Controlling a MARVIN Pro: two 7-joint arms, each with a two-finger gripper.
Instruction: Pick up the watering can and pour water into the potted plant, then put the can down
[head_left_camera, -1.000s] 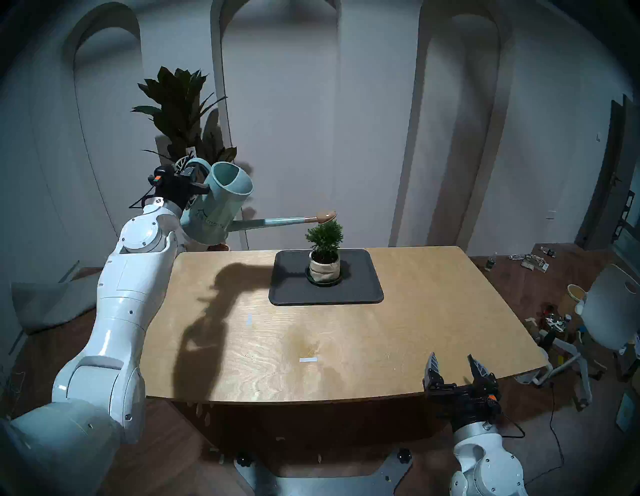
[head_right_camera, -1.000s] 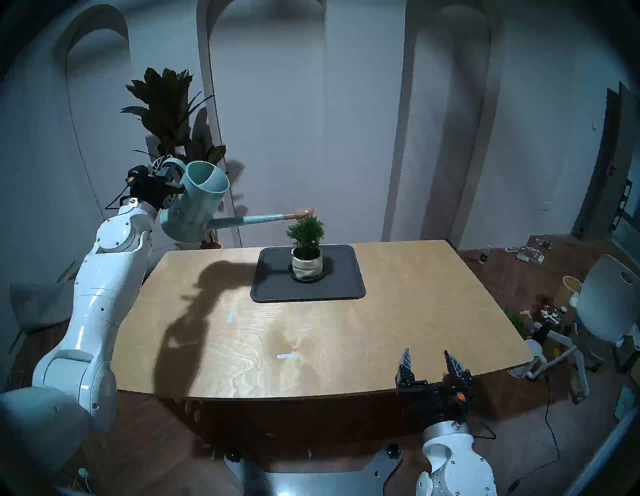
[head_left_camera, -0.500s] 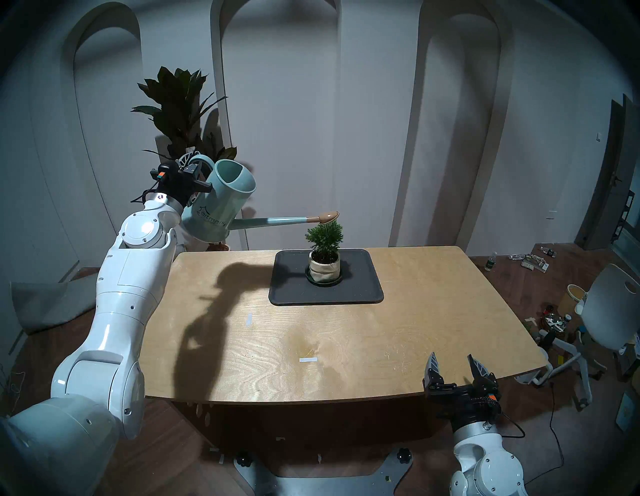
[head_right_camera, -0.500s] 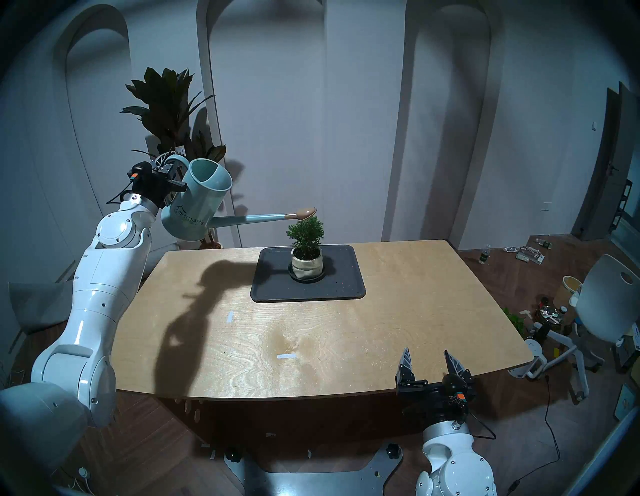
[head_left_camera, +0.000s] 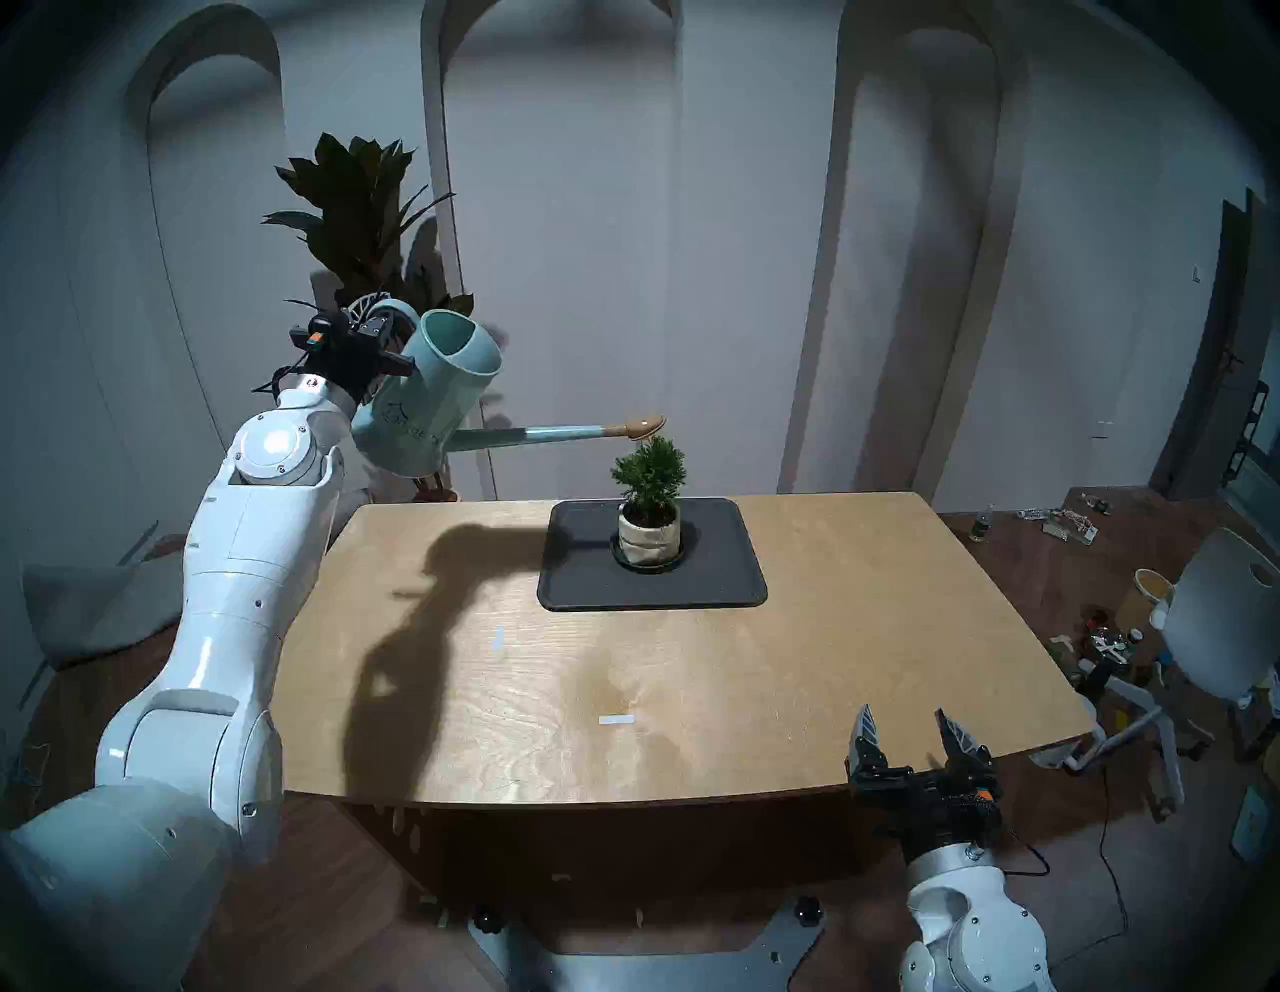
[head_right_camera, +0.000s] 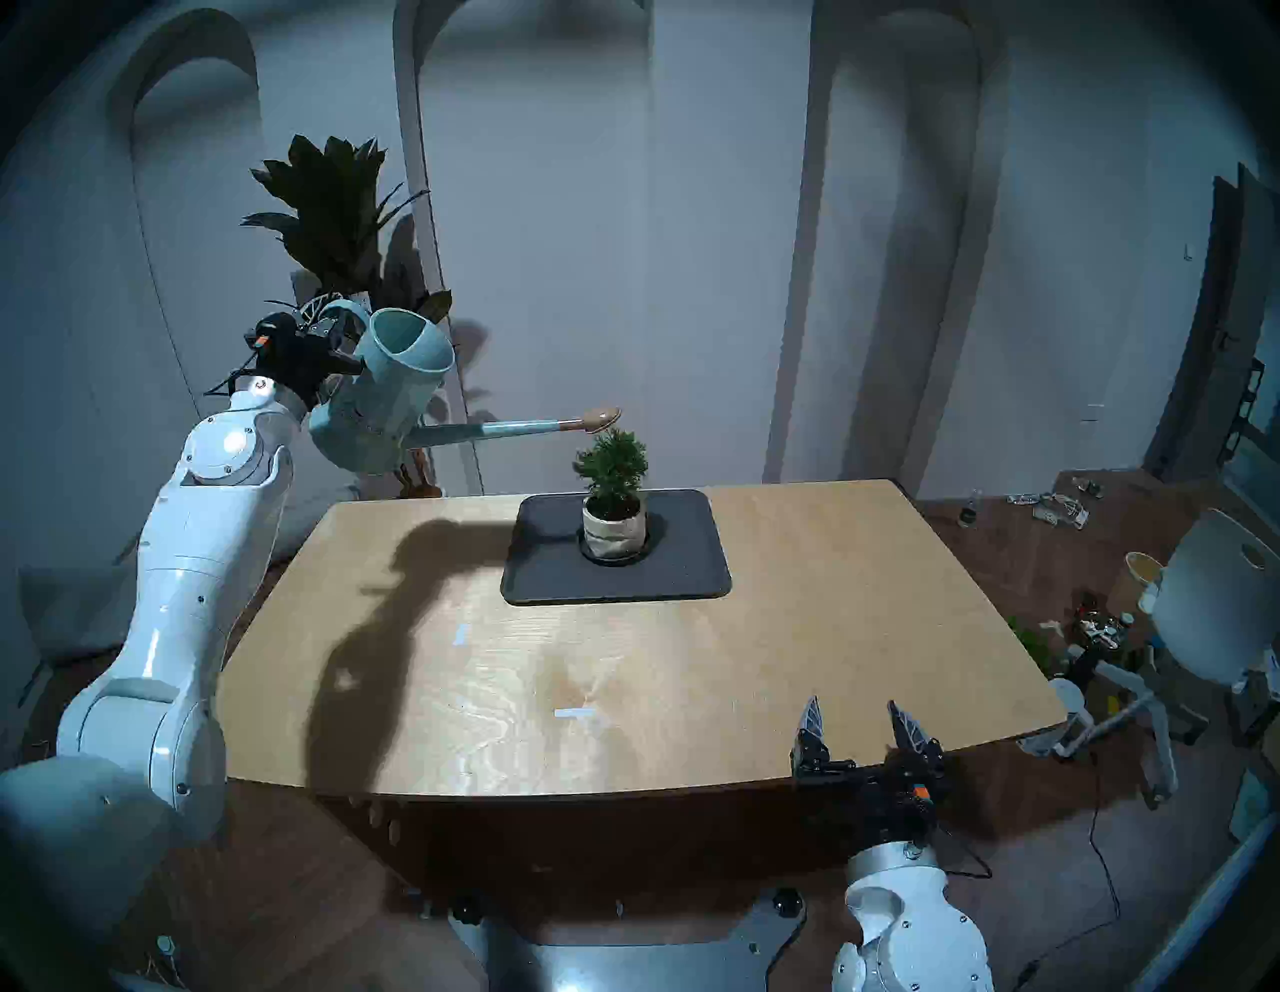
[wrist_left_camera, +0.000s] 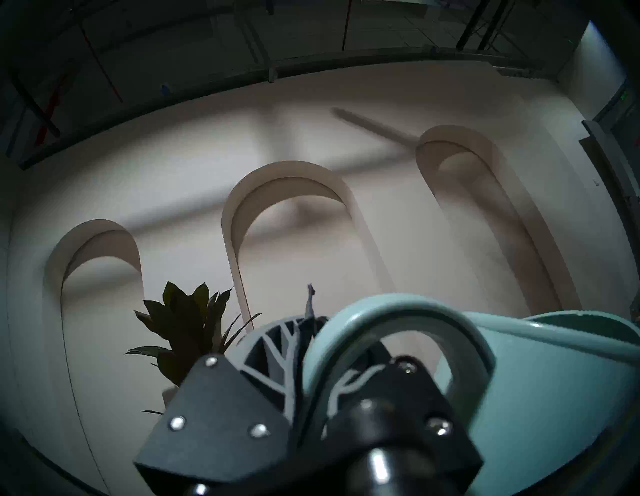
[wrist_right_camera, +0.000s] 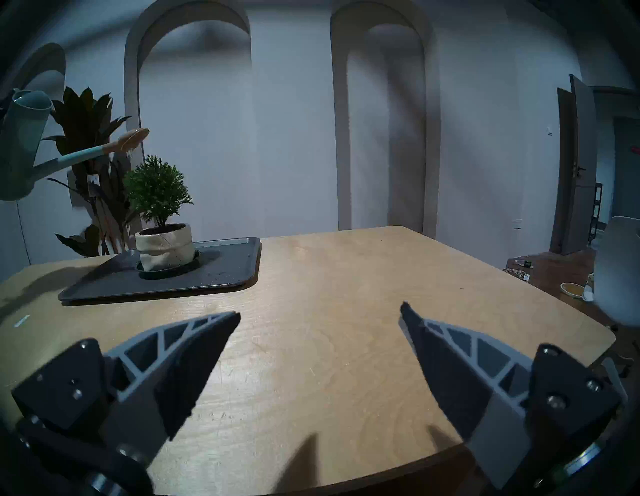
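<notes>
My left gripper (head_left_camera: 377, 320) is shut on the loop handle of the pale teal watering can (head_left_camera: 429, 402), held high off the table's far left corner. In the left wrist view the handle (wrist_left_camera: 398, 322) arches between the fingers (wrist_left_camera: 277, 350). The can tilts toward the right. Its long spout ends in a tan rose (head_left_camera: 645, 424) just above the top of the potted plant (head_left_camera: 650, 474), a small bright-green shrub in a cream pot (head_left_camera: 648, 540). The right wrist view shows the rose (wrist_right_camera: 134, 136) above the shrub (wrist_right_camera: 156, 188). My right gripper (head_left_camera: 909, 734) stands open and empty at the near right edge.
The pot stands on a dark saucer on a black tray (head_left_camera: 720, 582) at the back of the wooden table (head_left_camera: 692, 679). A tall dark broad-leaved floor plant (head_left_camera: 353, 215) stands behind the can. A white chair (head_left_camera: 1219, 616) and floor clutter lie to the right.
The left arm has lifted and drawn the can slightly left and back, so the rose now sits a little higher above the shrub. The right arm has not moved.
</notes>
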